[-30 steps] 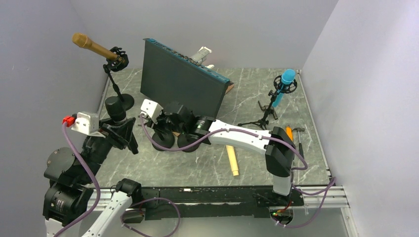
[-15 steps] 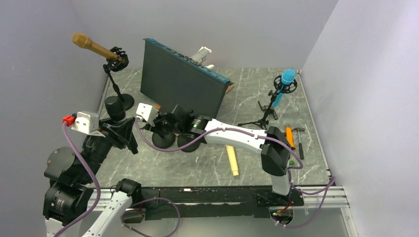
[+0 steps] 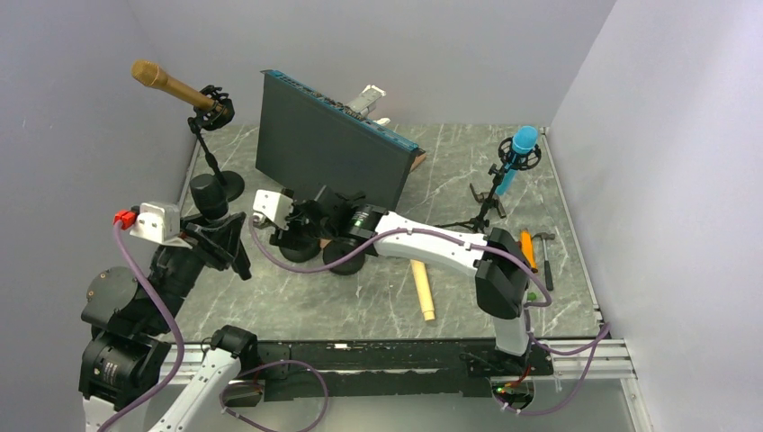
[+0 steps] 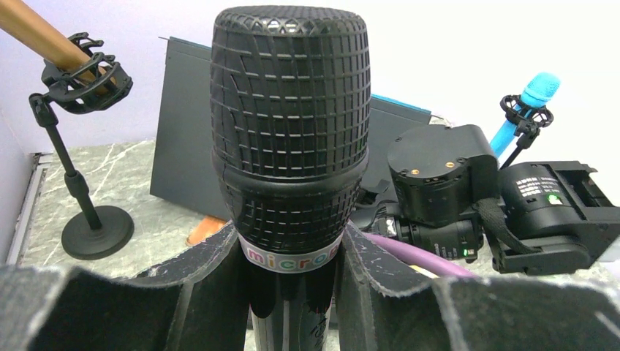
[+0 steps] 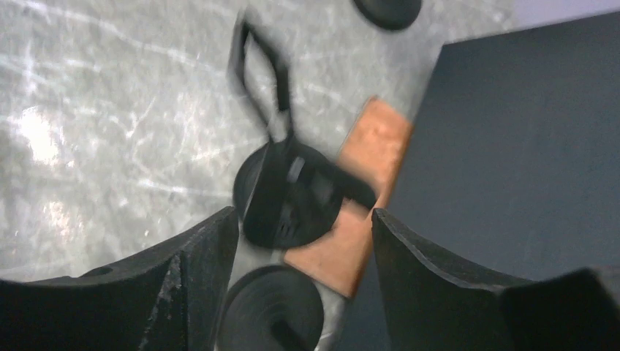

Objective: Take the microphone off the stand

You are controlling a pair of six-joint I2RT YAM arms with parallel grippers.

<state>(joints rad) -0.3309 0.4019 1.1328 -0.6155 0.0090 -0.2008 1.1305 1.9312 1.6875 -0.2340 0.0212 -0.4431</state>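
Observation:
My left gripper is shut on a black microphone, gripping its neck just under the mesh head and holding it upright. In the top view the microphone stands above the left gripper at the table's left side. My right gripper is open and empty, hovering over an empty black stand with a clip arm and a round base. In the top view the right gripper reaches left, over that stand's base in front of the dark panel.
A gold microphone sits in a stand at the back left, a blue microphone on a tripod at the back right. A dark upright panel stands mid-back. A second round base, copper block, wooden dowel and hand tools lie around.
My right arm has stayed in about the same place, over the black stand; its view is blurred with motion. The left gripper and its microphone have stayed put.

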